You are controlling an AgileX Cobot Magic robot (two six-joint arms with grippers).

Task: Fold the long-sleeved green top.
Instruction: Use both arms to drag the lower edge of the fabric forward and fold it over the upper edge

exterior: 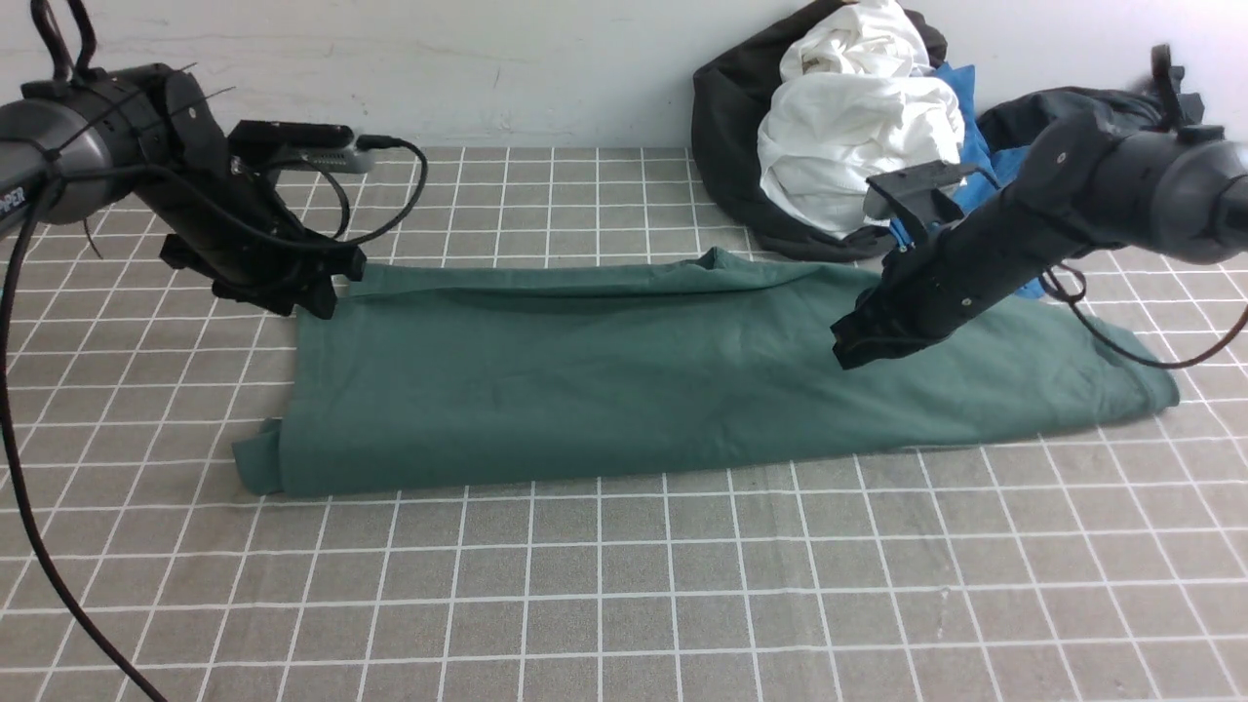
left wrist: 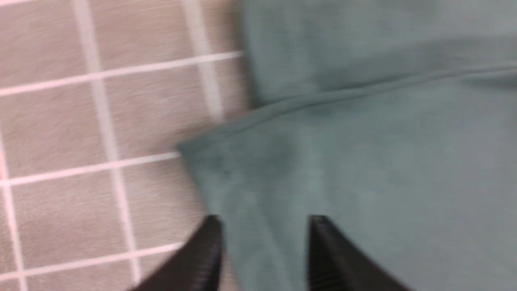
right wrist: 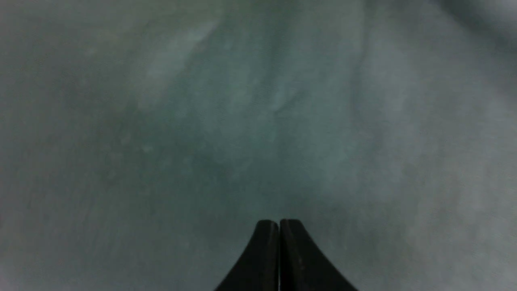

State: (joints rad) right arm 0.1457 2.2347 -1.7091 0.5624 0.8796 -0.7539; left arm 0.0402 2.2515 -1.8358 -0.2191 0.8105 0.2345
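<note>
Grey checked cloth covers the tabletop (exterior: 624, 585), and over on the left the left gripper (exterior: 314, 295) hangs at the far left corner of the green long-sleeved top (exterior: 604, 380). The wrist view has it clearly: the two black fingers (left wrist: 208, 252) stand apart, released, nothing pinched, with a corner of the fabric lying flat on the tabletop beneath them. Across the middle, the green long-sleeved top lies folded into one long band running crosswise, its near edge bunched a little at the left end and a soft ridge along the far edge. Over to the right, the right gripper (exterior: 851, 348) angles down low over the right part of the band. Its wrist view shows the fingertips pressed tight together, clenched, no cloth between them, only blurred green beyond. Behind that arm, against the wall, sits a heap of clothes: a dark garment (exterior: 726, 127), a crumpled white garment (exterior: 858, 127) and a bright blue tee (exterior: 975, 171).
</note>
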